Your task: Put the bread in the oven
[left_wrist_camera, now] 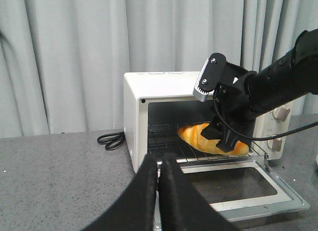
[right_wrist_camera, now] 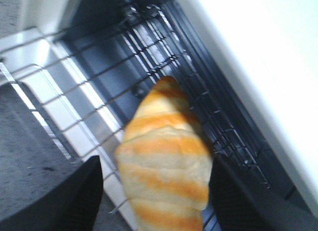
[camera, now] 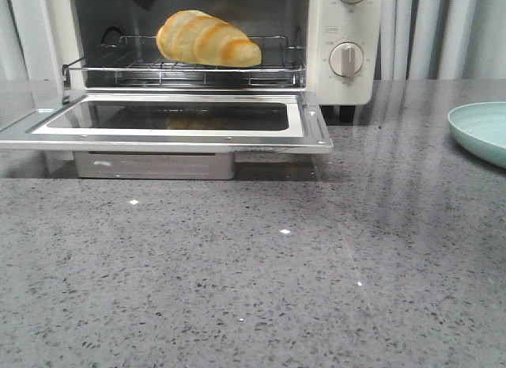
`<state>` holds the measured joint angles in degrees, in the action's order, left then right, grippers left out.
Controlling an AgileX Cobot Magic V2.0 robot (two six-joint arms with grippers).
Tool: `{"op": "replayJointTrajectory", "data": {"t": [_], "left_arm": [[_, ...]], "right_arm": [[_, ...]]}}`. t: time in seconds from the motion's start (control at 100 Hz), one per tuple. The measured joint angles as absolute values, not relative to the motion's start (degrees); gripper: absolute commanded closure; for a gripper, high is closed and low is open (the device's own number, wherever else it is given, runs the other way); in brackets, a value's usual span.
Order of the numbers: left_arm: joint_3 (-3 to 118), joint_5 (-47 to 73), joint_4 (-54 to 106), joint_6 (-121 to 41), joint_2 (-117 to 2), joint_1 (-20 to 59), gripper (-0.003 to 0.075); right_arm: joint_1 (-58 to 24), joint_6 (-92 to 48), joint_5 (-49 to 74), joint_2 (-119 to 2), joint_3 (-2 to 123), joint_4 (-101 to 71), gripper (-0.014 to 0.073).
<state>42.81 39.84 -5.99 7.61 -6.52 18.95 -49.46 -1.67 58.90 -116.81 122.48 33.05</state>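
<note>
The bread [camera: 207, 39] lies on the wire rack [camera: 182, 71] inside the cream-white oven [camera: 344, 36], whose glass door [camera: 166, 134] hangs open and flat. It also shows in the left wrist view [left_wrist_camera: 196, 136] and the right wrist view [right_wrist_camera: 166, 156]. My right gripper [right_wrist_camera: 156, 201] is open, its black fingers [right_wrist_camera: 74, 201] on either side of the bread, with a gap on one side. In the left wrist view the right gripper [left_wrist_camera: 221, 137] reaches into the oven mouth over the bread. My left gripper [left_wrist_camera: 160, 164] is shut and empty, in front of the oven's left corner.
A pale green plate [camera: 482, 130] sits at the right edge of the grey speckled counter [camera: 253, 289]. A metal tray [camera: 154, 164] lies under the open door. A coiled black cable [left_wrist_camera: 112, 139] lies left of the oven. Grey curtains hang behind.
</note>
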Motion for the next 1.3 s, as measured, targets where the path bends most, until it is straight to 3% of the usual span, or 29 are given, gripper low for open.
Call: {"op": "replayJointTrajectory", "data": {"t": [0.32,0.69,1.02,1.3], "left_arm": [[42.34,42.25,-6.44,7.74,-2.86,18.95,0.0742],[34.93,40.66,-6.46,11.93,0.16,16.38,0.0742],[25.36,33.21,-3.03,12.18,0.16,5.86,0.0742],[17.26,22.77,-2.42,12.18,0.16,4.70,0.0742]], "right_arm": [[-56.65,-1.55,70.10,-116.81,125.74,32.94,0.0172],[-58.51,0.00,71.71,-110.99,125.89,26.42,0.0172],[-58.62,0.31,72.31,-106.13,125.99,25.24,0.0172],[-58.62,0.42,72.40,-103.49,120.50,25.15,0.0201]]}}
